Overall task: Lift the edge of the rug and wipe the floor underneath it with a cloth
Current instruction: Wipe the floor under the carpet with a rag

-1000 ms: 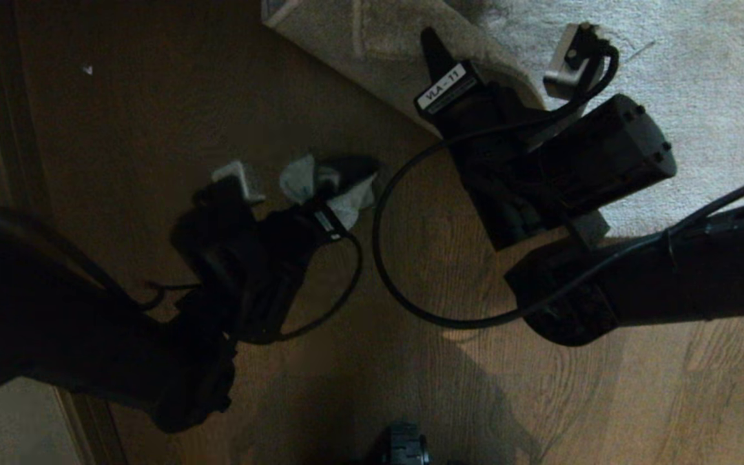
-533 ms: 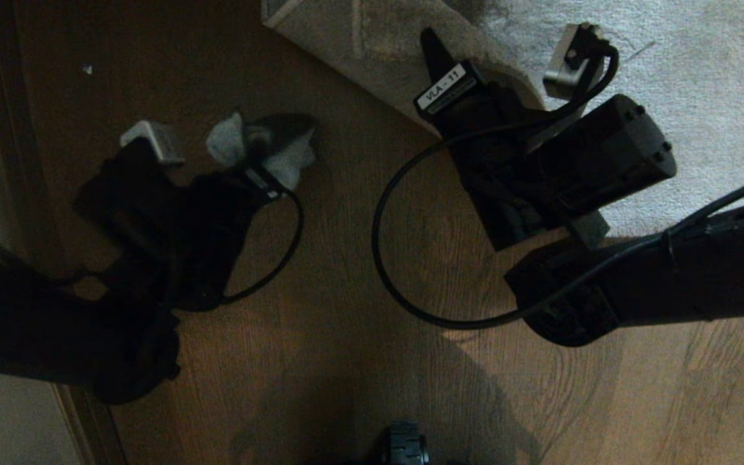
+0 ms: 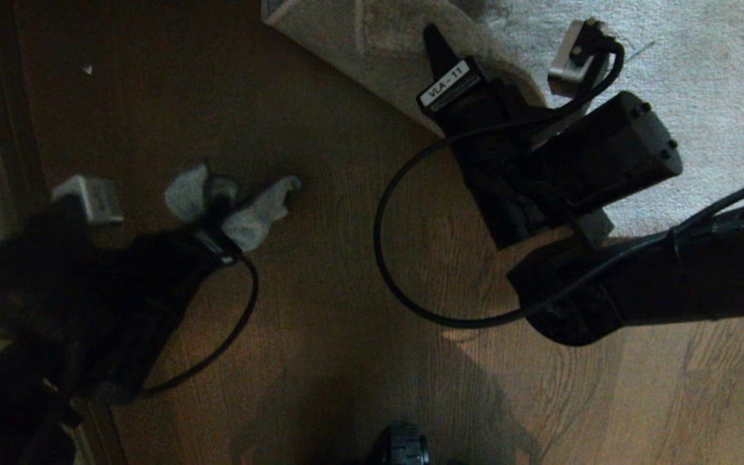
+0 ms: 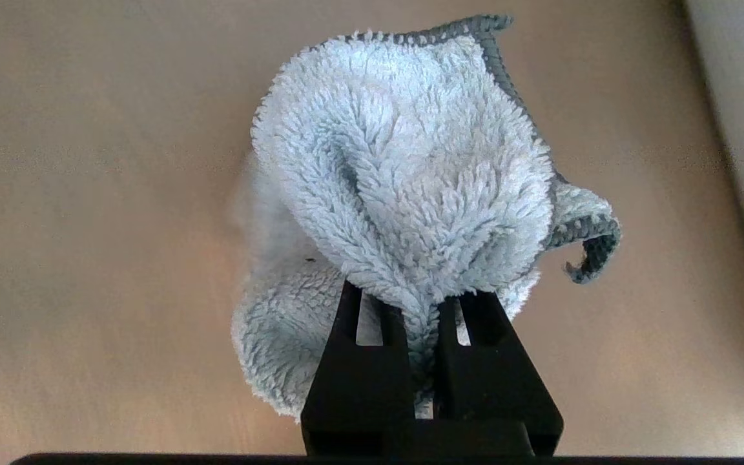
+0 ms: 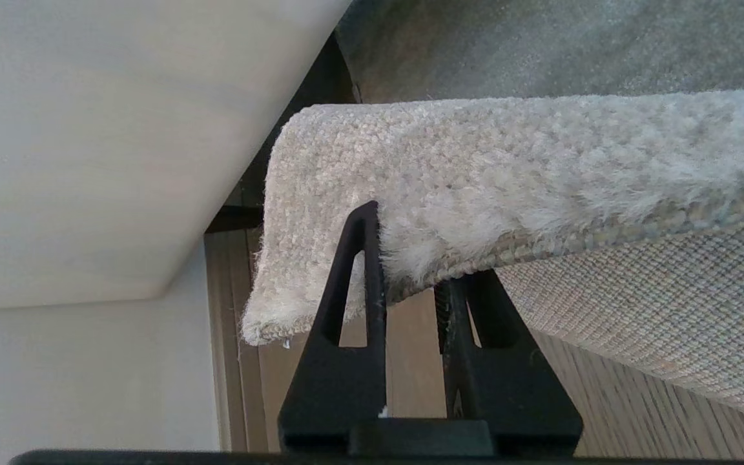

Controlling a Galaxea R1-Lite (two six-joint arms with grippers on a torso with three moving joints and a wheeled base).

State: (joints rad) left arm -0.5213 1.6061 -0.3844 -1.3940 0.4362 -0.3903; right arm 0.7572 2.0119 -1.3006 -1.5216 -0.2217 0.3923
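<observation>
Left gripper (image 3: 217, 203) has swept w/ the cloth (image 3: 252, 213): a sec ago it was near mid-frame in head view, close to the right arm's cable loop; half a sec ago further up and to the left; now lower and further left, by the dark strip along the left side. Right side hasn't shifted.

Left gripper (image 4: 420, 310): jaws nearly closed, pinching a fold of the cloth (image 4: 404, 187). Cloth is fluffy pale blue-grey w/ darker stitched hem, bunched up, spilling both sides of the fingers (image 4: 359, 361). Can't tell for sure if it's pressing on the floor (image 3: 346, 271) planks.

Right gripper (image 5: 411, 258): narrow, clamped on the rug edge (image 5: 449, 258) near its corner. Pile side on one finger, woven backing on the other. Edge is held up off the floor (image 5: 411, 361), corner flap drooping past the fingers, plank visible under it.

Head view: right gripper (image 3: 440, 55) at top, rug edge (image 3: 372, 58) running diagonally there, backing turned up; rest of rug lies flat to the right.
</observation>
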